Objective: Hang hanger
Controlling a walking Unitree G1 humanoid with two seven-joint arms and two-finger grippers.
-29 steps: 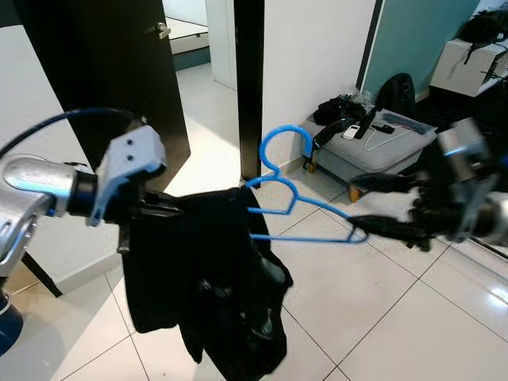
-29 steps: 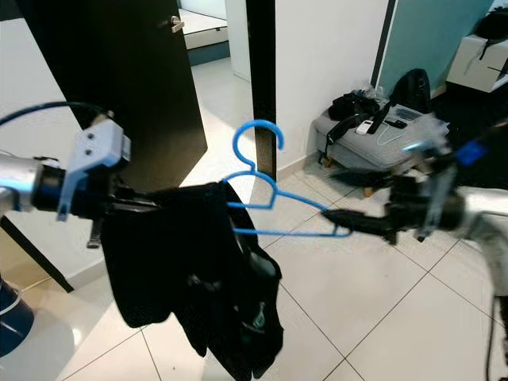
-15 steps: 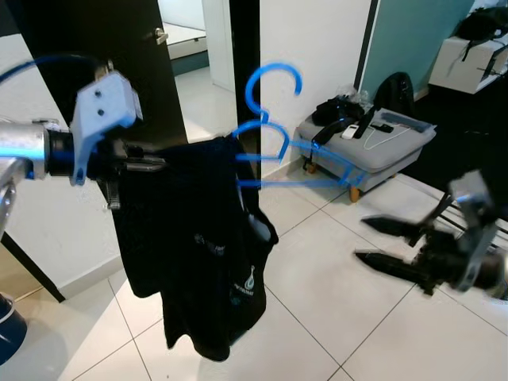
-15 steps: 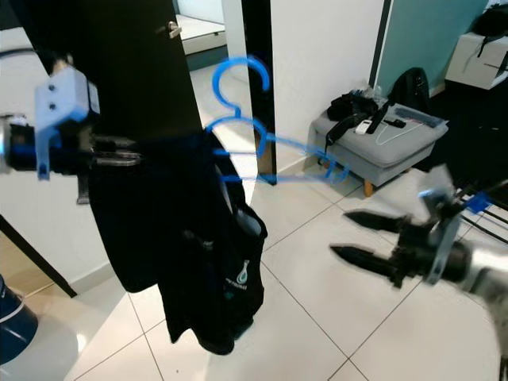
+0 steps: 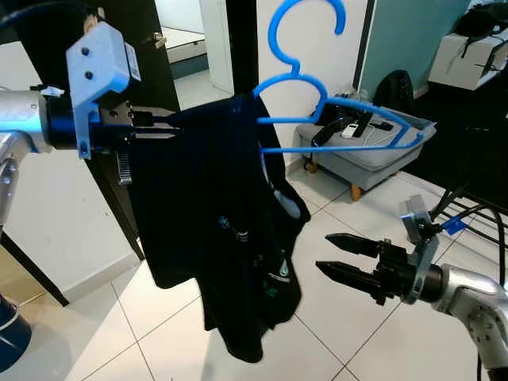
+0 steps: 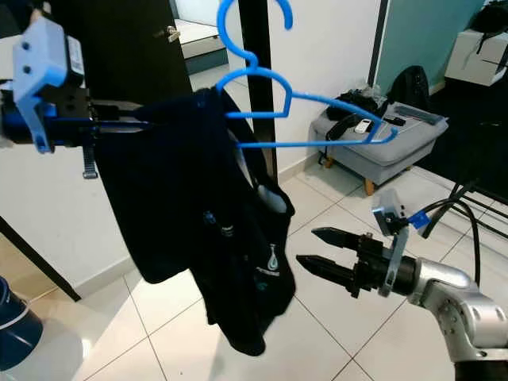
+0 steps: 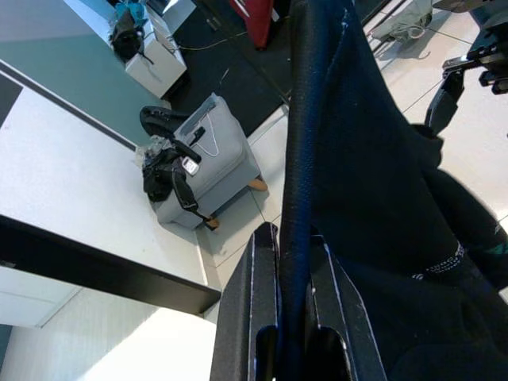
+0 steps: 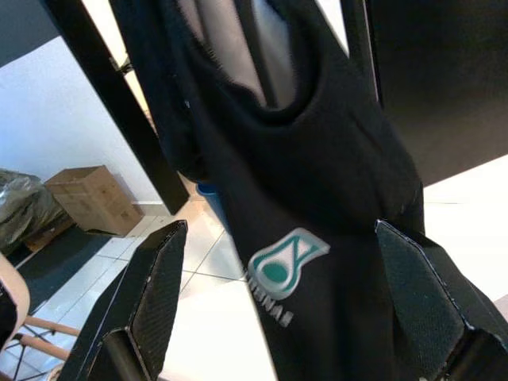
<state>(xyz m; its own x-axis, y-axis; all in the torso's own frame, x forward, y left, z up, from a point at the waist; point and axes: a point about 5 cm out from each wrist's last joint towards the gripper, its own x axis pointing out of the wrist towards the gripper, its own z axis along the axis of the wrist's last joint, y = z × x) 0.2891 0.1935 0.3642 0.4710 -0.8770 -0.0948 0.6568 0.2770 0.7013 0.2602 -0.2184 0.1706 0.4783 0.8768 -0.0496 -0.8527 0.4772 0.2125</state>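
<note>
Blue hanger (image 5: 317,95), logoed black shirt (image 5: 222,238), left gripper (image 5: 159,131) clamping

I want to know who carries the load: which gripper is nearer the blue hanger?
Left. The left gripper is clamped on the shirt-covered end of the hanger; the right gripper hangs open below it, apart.
</note>
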